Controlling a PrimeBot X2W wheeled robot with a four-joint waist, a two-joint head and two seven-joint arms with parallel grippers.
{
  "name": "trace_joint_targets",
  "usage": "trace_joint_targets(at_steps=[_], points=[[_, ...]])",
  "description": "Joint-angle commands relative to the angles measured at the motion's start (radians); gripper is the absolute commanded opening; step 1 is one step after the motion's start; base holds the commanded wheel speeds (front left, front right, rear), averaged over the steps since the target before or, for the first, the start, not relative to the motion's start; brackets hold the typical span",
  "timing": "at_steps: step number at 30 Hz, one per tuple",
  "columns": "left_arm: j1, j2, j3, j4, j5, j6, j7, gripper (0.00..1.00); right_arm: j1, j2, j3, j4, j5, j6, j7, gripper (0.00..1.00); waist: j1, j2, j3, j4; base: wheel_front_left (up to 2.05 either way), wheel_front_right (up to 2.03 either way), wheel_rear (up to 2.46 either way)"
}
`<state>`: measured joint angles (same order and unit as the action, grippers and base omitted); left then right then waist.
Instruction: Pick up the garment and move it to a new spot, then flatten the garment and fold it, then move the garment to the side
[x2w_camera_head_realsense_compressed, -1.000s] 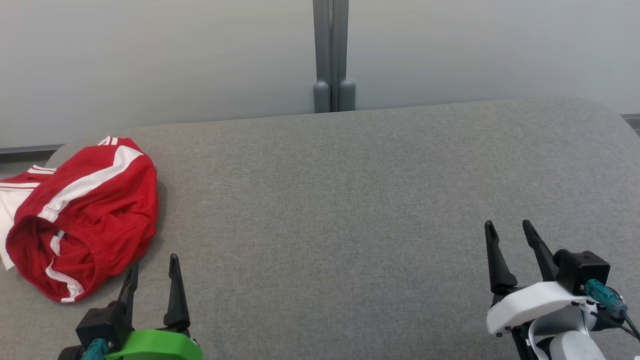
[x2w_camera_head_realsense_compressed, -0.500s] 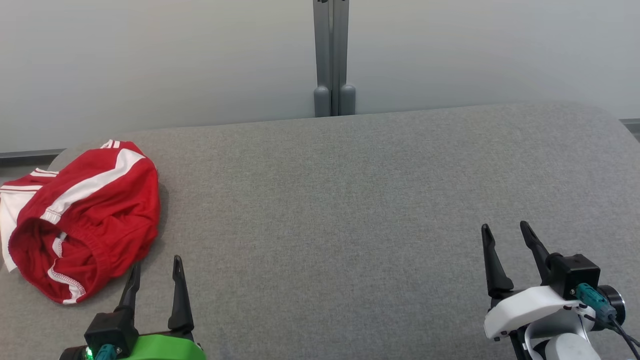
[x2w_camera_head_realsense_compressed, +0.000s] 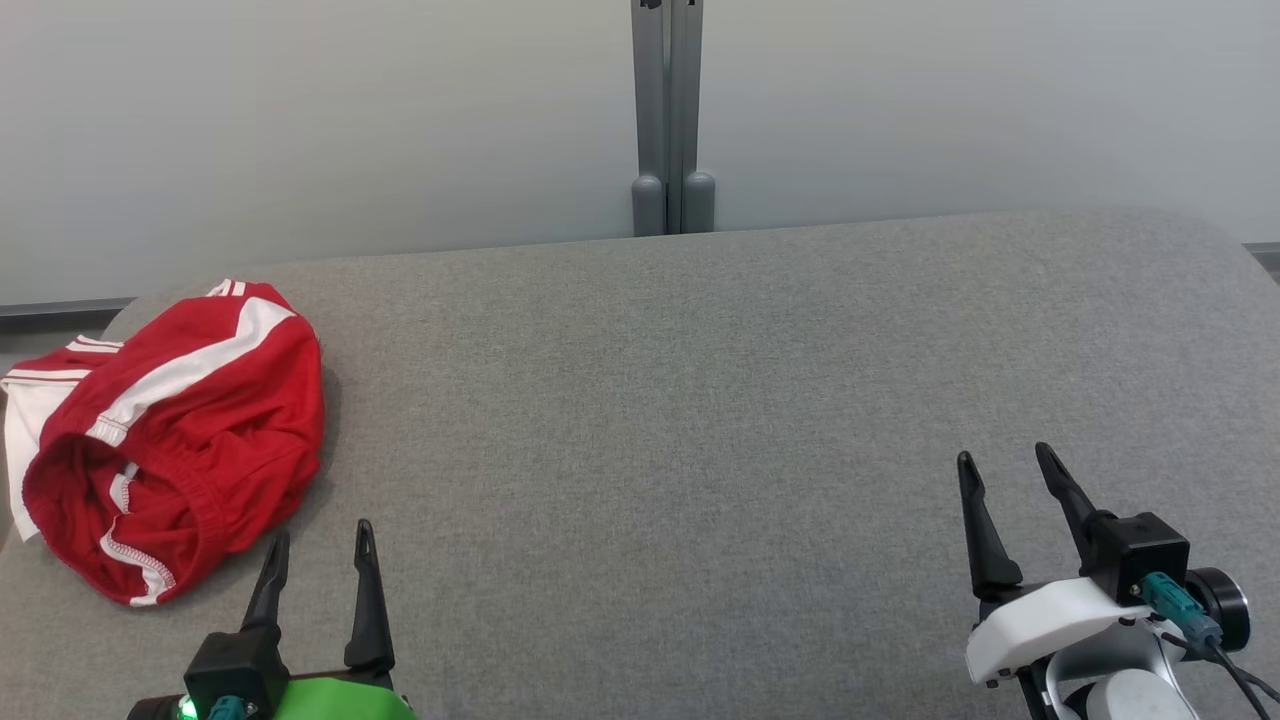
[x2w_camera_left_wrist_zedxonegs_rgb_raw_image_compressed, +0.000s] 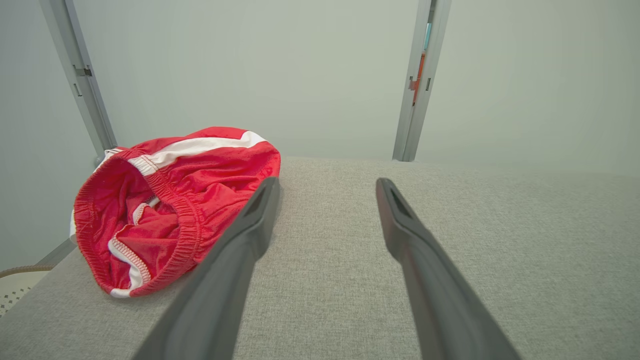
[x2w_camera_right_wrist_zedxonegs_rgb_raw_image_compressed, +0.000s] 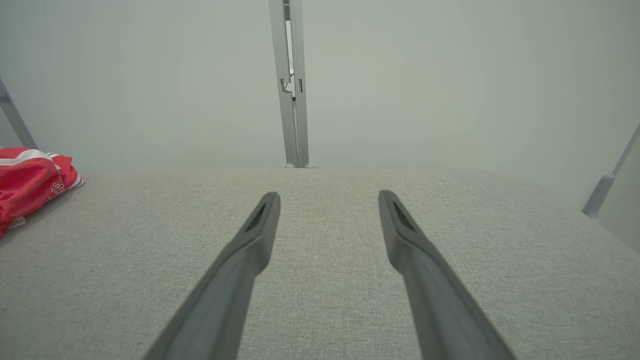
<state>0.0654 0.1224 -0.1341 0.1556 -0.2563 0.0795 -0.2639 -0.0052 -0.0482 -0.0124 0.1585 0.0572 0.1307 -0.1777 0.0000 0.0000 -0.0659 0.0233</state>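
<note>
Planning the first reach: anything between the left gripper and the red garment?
Nothing visible does. The open left gripper is over the grey cushion, and the crumpled red garment lies just ahead and to its left, near the cushion's left edge. Only bare grey fabric shows between fingertips and garment.

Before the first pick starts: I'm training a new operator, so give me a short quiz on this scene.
1. True or false: the left gripper is shut on the red garment.
2. Where on the grey surface does the garment lie? A) its left end B) its centre C) its right end
3. Fill in: the gripper nearer the garment is the ____ one.
Key: 1 false, its jaws stand open and apart from the cloth; 2 A; 3 left.
</note>
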Motion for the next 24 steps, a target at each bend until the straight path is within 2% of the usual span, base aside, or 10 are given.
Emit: trace_joint_targets(at_steps=[1,6,11,16,23,24], points=[[0.011,0.003,-0.001,0.001,-0.008,0.001,-0.001,1.0,0.008,-0.004,0.0,0.001,0.001,0.0,-0.007,1.0,0.0,0.0,0.0,0.0,0.0,0.0,0.0],[0.011,0.001,-0.002,0.003,-0.016,0.002,-0.001,1.0,0.011,-0.004,-0.004,0.004,0.006,0.0,-0.009,1.0,0.0,0.0,0.003,0.006,0.0,0.0,0.0],[-0.009,0.008,-0.004,0.003,-0.017,0.0,0.0,1.0,0.021,-0.003,-0.005,0.005,0.007,0.0,-0.012,1.0,0.0,0.0,0.004,0.068,0.0,0.0,0.0],[-0.014,0.025,-0.011,-0.001,0.001,0.001,0.004,1.0,0.032,-0.003,-0.01,0.004,0.014,0.0,-0.021,1.0,0.0,0.0,-0.007,0.214,0.0,0.0,0.0],[0.018,0.067,0.007,-0.042,0.011,0.022,0.027,1.0,0.022,-0.003,0.006,0.016,0.041,0.0,-0.042,1.0,0.0,0.0,-0.018,0.443,0.0,0.0,0.0],[0.034,0.07,0.019,-0.053,0.008,0.034,0.026,1.0,0.01,-0.003,0.024,0.016,0.041,0.0,-0.043,1.0,0.0,0.0,-0.009,0.454,0.0,0.0,0.0]])
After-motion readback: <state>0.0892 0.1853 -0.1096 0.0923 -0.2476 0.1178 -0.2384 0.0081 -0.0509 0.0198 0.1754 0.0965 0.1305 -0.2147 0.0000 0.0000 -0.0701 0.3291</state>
